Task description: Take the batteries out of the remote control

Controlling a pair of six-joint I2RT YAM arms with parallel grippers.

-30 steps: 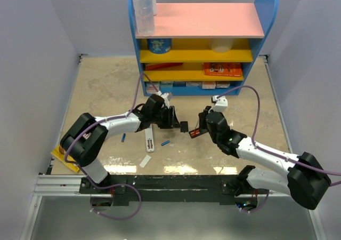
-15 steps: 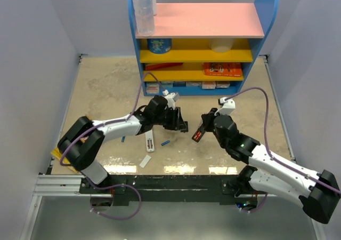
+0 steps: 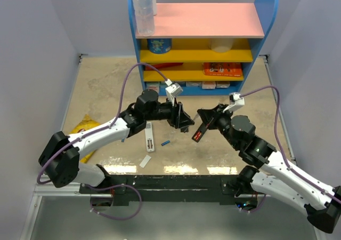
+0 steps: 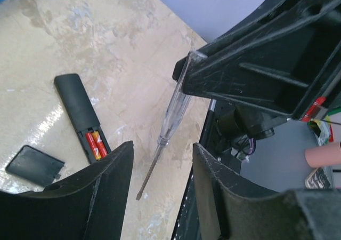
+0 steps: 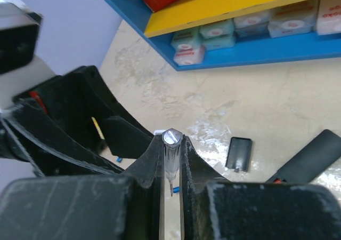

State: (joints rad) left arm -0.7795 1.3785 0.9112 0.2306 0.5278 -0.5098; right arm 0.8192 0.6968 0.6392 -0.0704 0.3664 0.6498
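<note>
A black remote control [image 4: 79, 105] lies on the table with its back open and two red batteries [image 4: 96, 145] in the bay. Its black cover [image 4: 33, 166] lies beside it. In the top view the remote [image 3: 197, 134] sits just below both grippers. My right gripper [image 5: 171, 138] is shut on the clear handle of a screwdriver [image 4: 171, 117], blade pointing down. My left gripper [image 4: 162, 154] is open with the screwdriver between its fingers, close to the left of the right gripper [image 3: 205, 118]. A white remote [image 3: 149, 137] lies further left with a loose blue battery [image 3: 165, 143] next to it.
A blue shelf unit [image 3: 197, 42] with boxes stands at the back, a clear bottle [image 3: 143, 8] on top of it. A white battery cover [image 3: 145, 161] lies near the front edge. A yellow packet [image 3: 84, 127] lies at the left, partly under my left arm.
My left arm has stretched out and its gripper has shifted right and opened wider. My right arm has risen, its gripper still shut on the screwdriver.
</note>
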